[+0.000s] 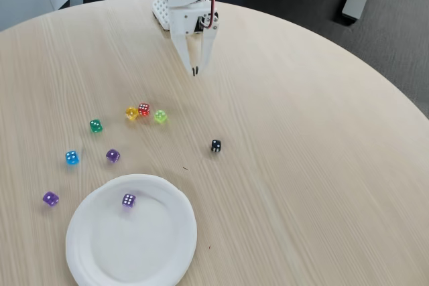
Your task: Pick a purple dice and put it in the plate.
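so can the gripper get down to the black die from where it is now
Probably yes. The gripper hangs shut and empty above bare table, and the black die sits alone on open wood, apart from the red die, the green die and the plate.

You are seeing the plate (107, 259) sitting at the near left of the table (315, 165), with one dice (129, 199) lying in its far part. Eight more dice are lying scattered behind and left of it, and the hand (195, 71) is hanging farther back.
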Controlling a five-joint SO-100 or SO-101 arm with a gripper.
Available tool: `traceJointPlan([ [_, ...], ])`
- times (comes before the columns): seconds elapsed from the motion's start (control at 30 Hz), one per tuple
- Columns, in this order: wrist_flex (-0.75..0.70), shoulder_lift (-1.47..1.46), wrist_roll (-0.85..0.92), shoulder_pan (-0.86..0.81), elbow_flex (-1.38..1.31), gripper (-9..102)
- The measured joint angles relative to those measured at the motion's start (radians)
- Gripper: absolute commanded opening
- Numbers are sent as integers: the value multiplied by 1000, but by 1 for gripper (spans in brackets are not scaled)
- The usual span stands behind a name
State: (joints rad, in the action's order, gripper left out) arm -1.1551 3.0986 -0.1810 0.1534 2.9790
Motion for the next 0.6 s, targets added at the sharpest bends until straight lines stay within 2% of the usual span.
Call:
traceJointPlan([
  [0.6, 0, 0, -5, 0, 0, 1],
])
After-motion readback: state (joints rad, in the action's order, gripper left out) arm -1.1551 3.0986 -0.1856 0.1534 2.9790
